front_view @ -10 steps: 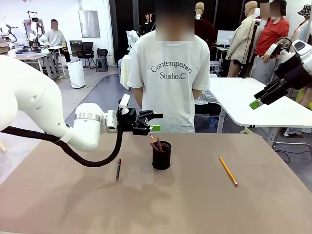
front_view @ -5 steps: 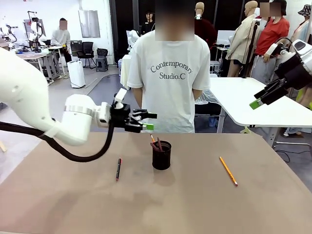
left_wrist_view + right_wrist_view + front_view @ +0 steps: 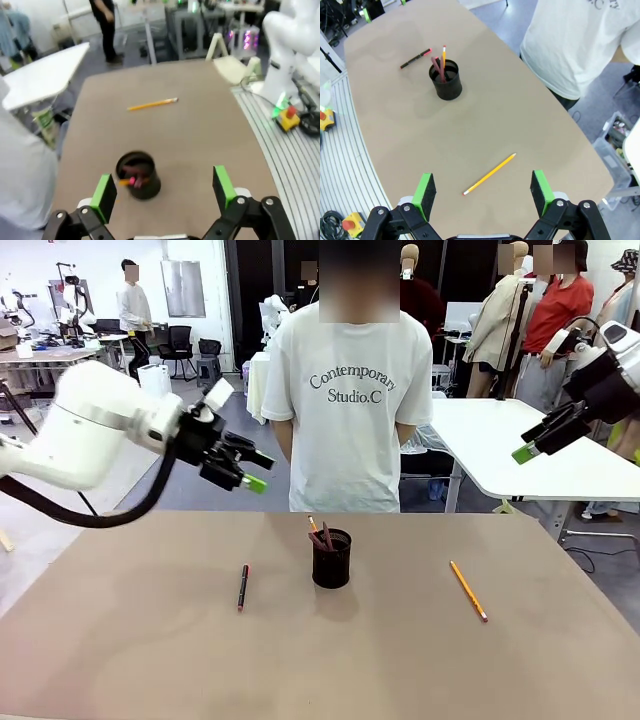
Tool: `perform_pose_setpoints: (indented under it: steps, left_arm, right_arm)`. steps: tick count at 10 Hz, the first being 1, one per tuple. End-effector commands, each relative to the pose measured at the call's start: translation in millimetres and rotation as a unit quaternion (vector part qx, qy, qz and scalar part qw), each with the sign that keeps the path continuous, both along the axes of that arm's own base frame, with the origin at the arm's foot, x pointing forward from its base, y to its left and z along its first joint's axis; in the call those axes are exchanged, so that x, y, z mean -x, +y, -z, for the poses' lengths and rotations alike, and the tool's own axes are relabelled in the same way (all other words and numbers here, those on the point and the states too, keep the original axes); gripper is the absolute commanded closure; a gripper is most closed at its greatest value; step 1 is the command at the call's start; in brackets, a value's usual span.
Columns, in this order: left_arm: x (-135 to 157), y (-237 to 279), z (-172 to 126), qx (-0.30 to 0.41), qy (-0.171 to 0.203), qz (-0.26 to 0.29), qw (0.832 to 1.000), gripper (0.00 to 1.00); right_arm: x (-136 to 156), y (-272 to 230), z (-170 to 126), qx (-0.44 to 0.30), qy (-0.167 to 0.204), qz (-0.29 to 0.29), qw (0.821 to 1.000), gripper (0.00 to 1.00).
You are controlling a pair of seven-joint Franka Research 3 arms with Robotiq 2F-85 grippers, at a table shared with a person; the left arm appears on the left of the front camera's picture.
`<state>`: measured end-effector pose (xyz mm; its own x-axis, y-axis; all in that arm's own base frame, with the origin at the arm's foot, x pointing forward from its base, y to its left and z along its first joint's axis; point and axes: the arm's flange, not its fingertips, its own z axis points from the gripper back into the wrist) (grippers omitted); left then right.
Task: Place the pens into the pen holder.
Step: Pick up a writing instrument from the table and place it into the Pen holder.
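Pen holder (image 3: 331,560) holds pens (image 3: 319,533); left gripper (image 3: 259,471) and right gripper (image 3: 527,443) spread wide, empty

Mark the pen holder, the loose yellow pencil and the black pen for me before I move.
pen holder (image 3: 331,565): front view, middle of its mesh wall.
yellow pencil (image 3: 468,591): front view, middle of its shaft.
black pen (image 3: 243,587): front view, middle of its barrel.

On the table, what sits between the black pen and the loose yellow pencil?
The pen holder, with a few pens standing in it, as the front view shows.
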<state>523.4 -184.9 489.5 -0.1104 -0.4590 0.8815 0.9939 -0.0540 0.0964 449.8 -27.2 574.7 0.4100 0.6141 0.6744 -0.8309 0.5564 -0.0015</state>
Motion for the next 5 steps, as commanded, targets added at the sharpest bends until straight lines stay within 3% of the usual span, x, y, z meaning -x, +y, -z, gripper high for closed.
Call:
perform_pose_setpoints:
  steps: [1, 3, 5]
  left_arm:
    - [17.8, 27.4, -24.1, -0.039, 0.001, -0.052, 0.998, 0.0]
    - [22.3, 52.3, -39.8, -0.116, 0.025, -0.105, 0.987, 0.0]
    - [35.5, 66.1, -46.4, -0.123, 0.043, -0.1, 0.986, 0.0]
  right_arm:
    - [-0.8, 0.4, -2.0, -0.011, -0.002, -0.001, 1.0, 0.0]
    - [-0.8, 0.4, -2.0, -0.011, -0.002, -0.001, 1.0, 0.0]
    - [-0.8, 0.4, -2.0, -0.011, -0.002, -0.001, 1.0, 0.0]
